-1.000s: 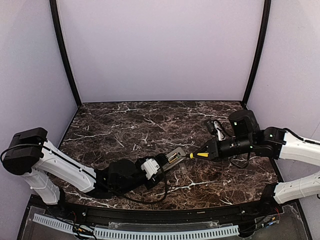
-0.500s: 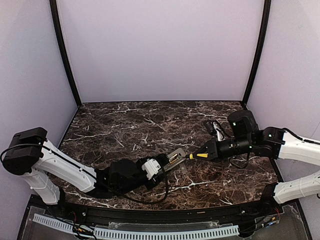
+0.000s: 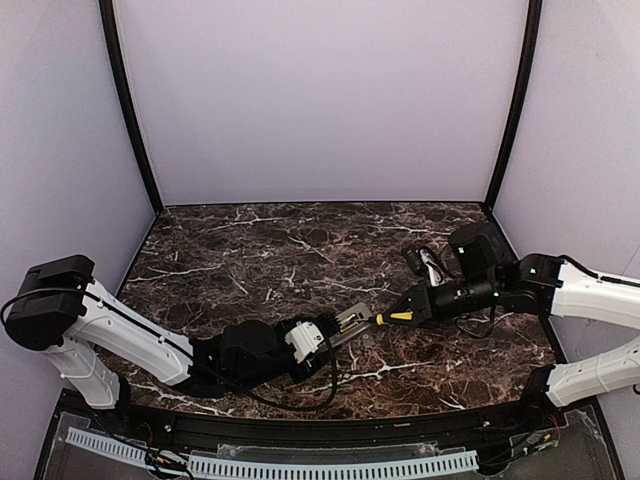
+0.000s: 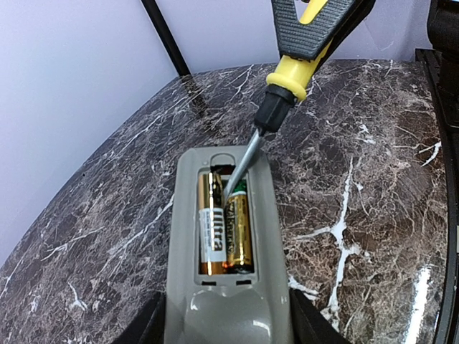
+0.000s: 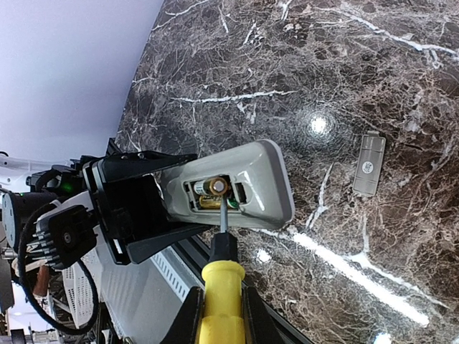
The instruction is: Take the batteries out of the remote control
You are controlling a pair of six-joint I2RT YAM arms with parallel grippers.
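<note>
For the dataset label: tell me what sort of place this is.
Probably a robot test booth: plain lilac walls, black corner posts, a marble-look table, and a left arm and right arm at its near edge.

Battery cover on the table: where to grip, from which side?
Likely across the two long edges, straight down from above. The battery cover lies flat on the table, thin and narrow, apart from the remote control, so its sides are free.

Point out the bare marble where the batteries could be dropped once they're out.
Bare: the far table between back wall and both arms; also near right, between the cover and the right arm's base. Crowded centre: the left gripper holds the remote control, the right gripper pokes the screwdriver at the batteries.
</note>
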